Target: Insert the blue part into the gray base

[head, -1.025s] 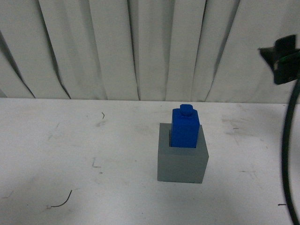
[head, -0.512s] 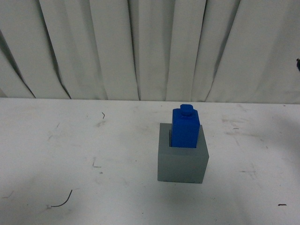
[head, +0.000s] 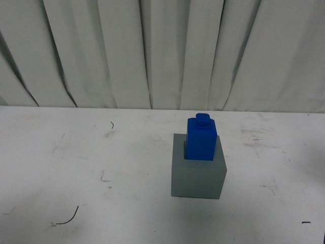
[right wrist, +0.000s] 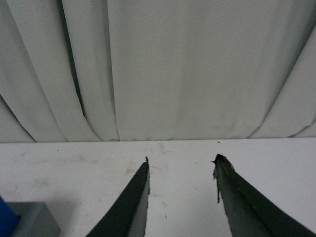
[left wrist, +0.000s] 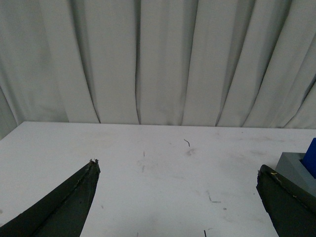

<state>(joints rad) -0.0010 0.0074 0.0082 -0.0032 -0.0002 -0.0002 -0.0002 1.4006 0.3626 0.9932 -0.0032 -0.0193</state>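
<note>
Right of centre in the front view, the blue part (head: pixel 201 139) is standing upright in the gray base (head: pixel 198 175), looking rigid, light, best pinched by its flat sides, while left gripper (left wrist: pixel 177 175) is gaping wide and right gripper (right wrist: pixel 181 169) is sitting narrower, both empty.

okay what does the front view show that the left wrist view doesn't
Only the front view shows the whole blue part standing upright in the recess of the gray base, knob on top, with no arm in sight. Only the left wrist view shows the left pincer, its two dark fingers spread wide with nothing between them. Both share the white table, the pleated curtain, and the base and blue part, cut off at the wrist view's edge.
</note>
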